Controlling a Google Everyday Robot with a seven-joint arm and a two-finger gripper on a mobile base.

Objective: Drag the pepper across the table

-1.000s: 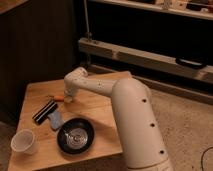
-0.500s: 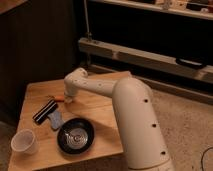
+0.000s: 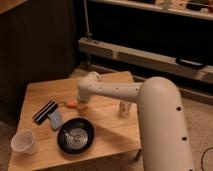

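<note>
White arm (image 3: 150, 115) reaches left over table (image 3: 45, 90), elbow bent, wrist down; gripper (image 3: 80, 104) at pepper (image 3: 71, 104). Black bowl (image 3: 75, 135) near.

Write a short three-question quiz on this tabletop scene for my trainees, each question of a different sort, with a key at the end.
1. True or false: the pepper lies inside the black bowl.
2. Which thing stands nearest the table's front left corner? A) the clear cup B) the black box C) the bowl
3. Fill in: the gripper is down at the table top right beside the ____.

Key
1. False: it lies on the wooden top, behind the bowl.
2. A
3. pepper
</note>
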